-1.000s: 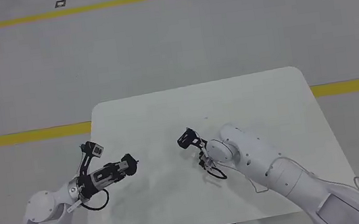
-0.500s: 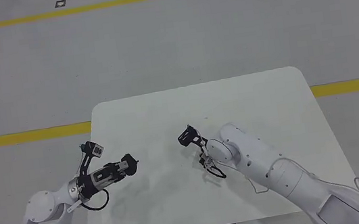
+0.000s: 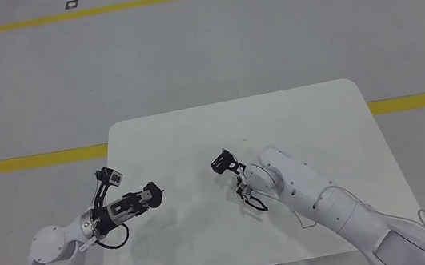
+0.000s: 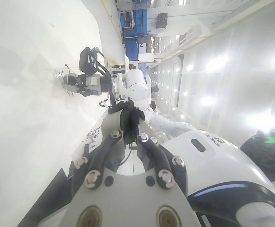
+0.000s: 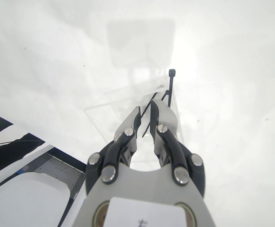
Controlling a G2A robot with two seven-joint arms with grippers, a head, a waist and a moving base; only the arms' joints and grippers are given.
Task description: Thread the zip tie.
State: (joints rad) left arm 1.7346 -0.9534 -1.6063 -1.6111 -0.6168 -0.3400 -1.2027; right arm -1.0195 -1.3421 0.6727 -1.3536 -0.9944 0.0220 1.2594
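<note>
Right pincer (image 5: 145, 105) at the tie (image 5: 170, 86) mid-bench (image 3: 300, 121), left pincer (image 3: 157, 192) holding off to the side.
I have the right pincer pointed down at a clear plate (image 5: 103, 114) lying on the bench. Its jaws are a little spread, and the tie's tail runs up between them. The tie's head stands just past the fingertips, at the plate's edge. I cannot tell whether either pad touches the strap. The left pincer hangs over the bench's left part, well apart from the right one, pressed together on a crumpled black scrap (image 4: 130, 120).
</note>
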